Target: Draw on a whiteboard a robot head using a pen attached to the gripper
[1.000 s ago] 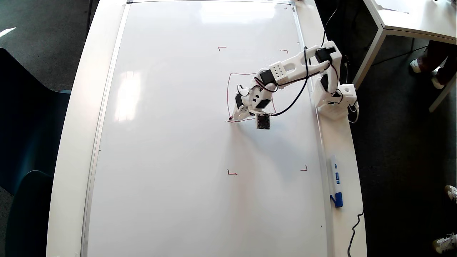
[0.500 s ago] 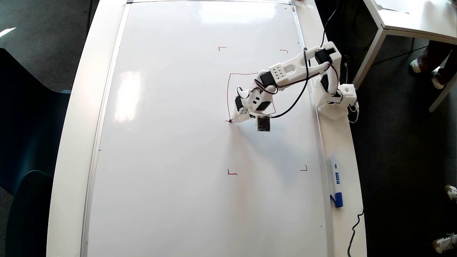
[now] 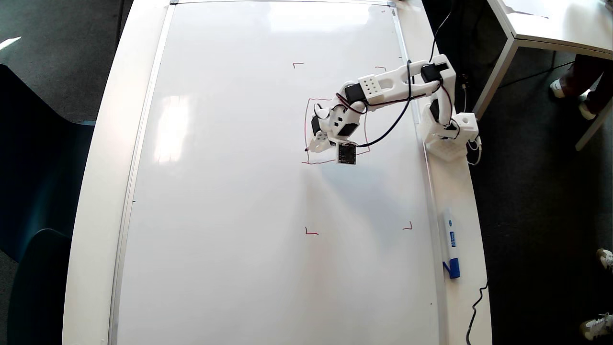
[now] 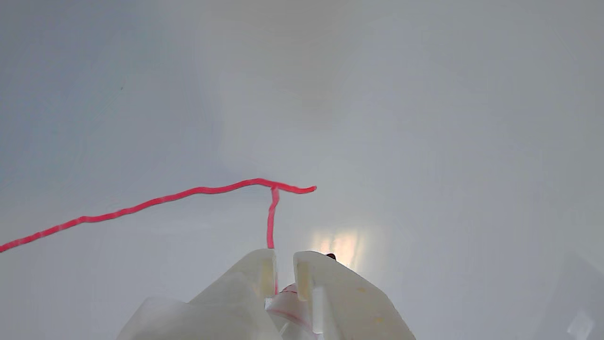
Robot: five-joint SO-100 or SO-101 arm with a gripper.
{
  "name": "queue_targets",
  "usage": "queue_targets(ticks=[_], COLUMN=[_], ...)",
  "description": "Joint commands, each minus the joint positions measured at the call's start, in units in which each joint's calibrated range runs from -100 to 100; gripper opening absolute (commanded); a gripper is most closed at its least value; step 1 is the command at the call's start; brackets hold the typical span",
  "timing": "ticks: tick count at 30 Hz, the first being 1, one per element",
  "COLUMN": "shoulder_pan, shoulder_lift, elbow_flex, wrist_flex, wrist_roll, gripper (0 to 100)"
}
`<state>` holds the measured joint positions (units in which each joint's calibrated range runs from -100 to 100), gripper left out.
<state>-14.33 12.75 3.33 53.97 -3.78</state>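
The whiteboard (image 3: pixel 230 191) fills most of the overhead view and all of the wrist view (image 4: pixel 424 118). The robot head (image 3: pixel 305 124) shows as a red square outline, partly hidden under my arm. In the wrist view its lines (image 4: pixel 188 192) meet in a corner just ahead of my fingers. My gripper (image 3: pixel 313 145) is over the square's left side, just above the lower left corner. It is shut on the pen (image 3: pixel 308 149), whose dark tip points at the left line. From the wrist, the gripper (image 4: pixel 283 264) shows the pen (image 4: pixel 289 302) wedged between its white fingers.
Small red corner marks (image 3: pixel 311 233) (image 3: pixel 408 227) (image 3: pixel 297 64) (image 3: pixel 380 68) sit around the drawing. A white marker with a blue cap (image 3: pixel 450 242) lies on the table strip right of the board. The arm's base (image 3: pixel 448 134) stands there too, with a black cable (image 3: pixel 476 302) lower down.
The gripper first reached the square's lower left corner, then moved back up along the left side. The arm swung toward the top of the overhead view.
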Motion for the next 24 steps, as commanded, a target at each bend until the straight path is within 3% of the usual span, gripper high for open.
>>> queue_targets(ticks=[1, 9, 24], shoulder_pan=[0.44, 0.37, 0.37], shoulder_lift=[-6.25, -10.53, -3.99], elbow_flex=[0.89, 9.97, 6.06], wrist_flex=[2.50, 4.24, 0.94], wrist_roll=[-0.19, -0.30, -0.08], gripper=[1, 1, 1])
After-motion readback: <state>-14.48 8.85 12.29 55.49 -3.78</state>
